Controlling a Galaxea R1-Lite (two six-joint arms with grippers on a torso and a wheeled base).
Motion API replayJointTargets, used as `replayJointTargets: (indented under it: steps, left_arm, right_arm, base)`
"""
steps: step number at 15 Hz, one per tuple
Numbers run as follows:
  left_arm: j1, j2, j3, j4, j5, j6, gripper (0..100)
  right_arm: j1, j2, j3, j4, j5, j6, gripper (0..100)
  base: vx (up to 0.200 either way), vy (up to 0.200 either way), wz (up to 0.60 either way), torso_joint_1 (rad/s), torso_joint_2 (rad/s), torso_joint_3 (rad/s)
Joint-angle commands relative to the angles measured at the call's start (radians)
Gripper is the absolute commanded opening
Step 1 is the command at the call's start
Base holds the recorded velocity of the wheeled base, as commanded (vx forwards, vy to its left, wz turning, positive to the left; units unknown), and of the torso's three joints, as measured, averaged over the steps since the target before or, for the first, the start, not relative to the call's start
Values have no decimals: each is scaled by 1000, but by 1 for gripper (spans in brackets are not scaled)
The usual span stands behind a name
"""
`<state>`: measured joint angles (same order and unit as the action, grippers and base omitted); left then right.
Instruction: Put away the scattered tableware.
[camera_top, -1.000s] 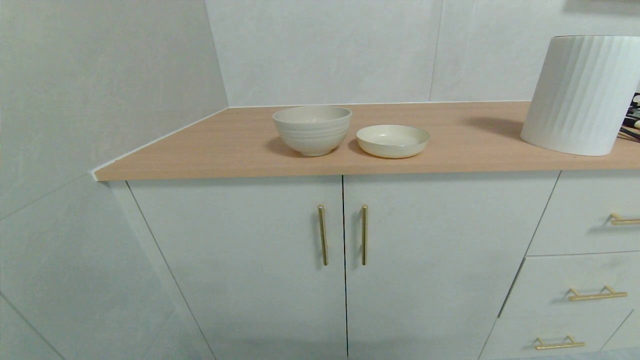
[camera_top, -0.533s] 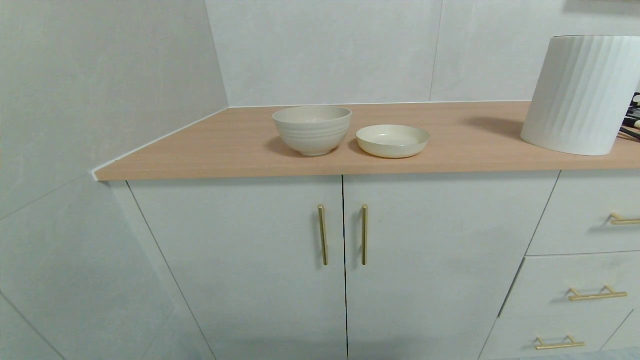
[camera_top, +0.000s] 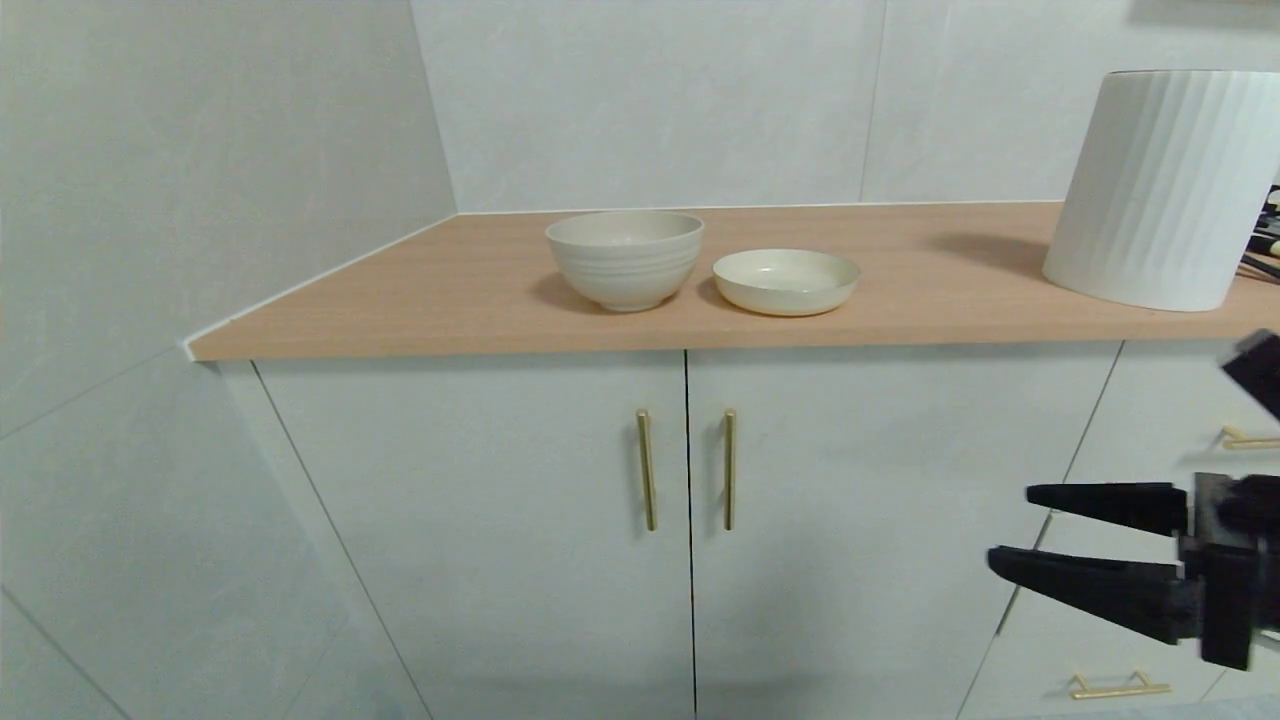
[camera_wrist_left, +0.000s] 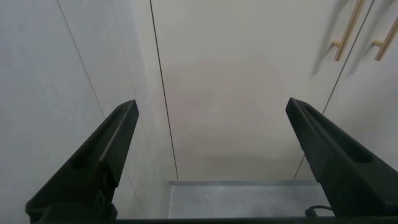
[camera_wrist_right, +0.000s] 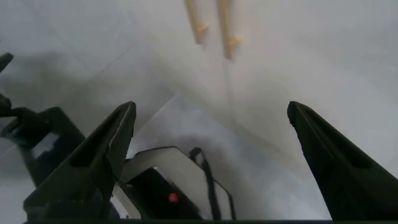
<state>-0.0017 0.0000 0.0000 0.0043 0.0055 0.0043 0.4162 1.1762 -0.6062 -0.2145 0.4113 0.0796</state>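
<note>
Nearest, the right pincer (camera_top: 1010, 525) hangs in front of the drawers (camera_top: 1130, 580), below the desk's front edge toward its right end. Its two black fingers point left, stand apart and hold nothing. In the right wrist view the right pincer (camera_wrist_right: 210, 107) is likewise spread wide, with a pair of brass handles (camera_wrist_right: 214, 25) beyond it.

The left pincer (camera_wrist_left: 210, 106) is also wide open and empty. It faces a pale cabinet door low down, with the floor (camera_wrist_left: 236, 199) beneath it and the handles (camera_wrist_left: 357, 31) off to one side.

Behind these are the two cabinet doors (camera_top: 500, 520), closed, with their upright handles (camera_top: 647, 470) side by side at the centre seam.

Above them, on the wooden desk (camera_top: 420, 300), is the tableware. A deep ribbed cream bowl (camera_top: 624, 258) sits near the front edge, roughly over the seam between the doors. A shallow dish (camera_top: 786, 281) sits just beside it on the right, apart from it by a narrow gap. Both stand upright and look empty. They lie higher than the right pincer and well off to its left, far from touching it.

Farther right on the desk stands a tall white ribbed container (camera_top: 1165, 185). A tiled wall (camera_top: 650, 100) runs along the desk's back and left edges.
</note>
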Motion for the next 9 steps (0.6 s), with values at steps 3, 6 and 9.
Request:
replayJointTargets:
  steps: [3,6,9]
  left_arm:
    - [0,2,0,0,1,0,100]
    - [0,2,0,0,1,0,100]
    - [0,2,0,0,1,0,100]
  right_arm:
    - [102,289,-99,-72,1,22,100]
    - [121,413,-205,-80,8,31,100]
    - [176,546,-285,-109,6,72,100]
  base:
    - [0,0,0,0,0,0]
    - [0,0,0,0,0,0]
    - [0,0,0,0,0,0]
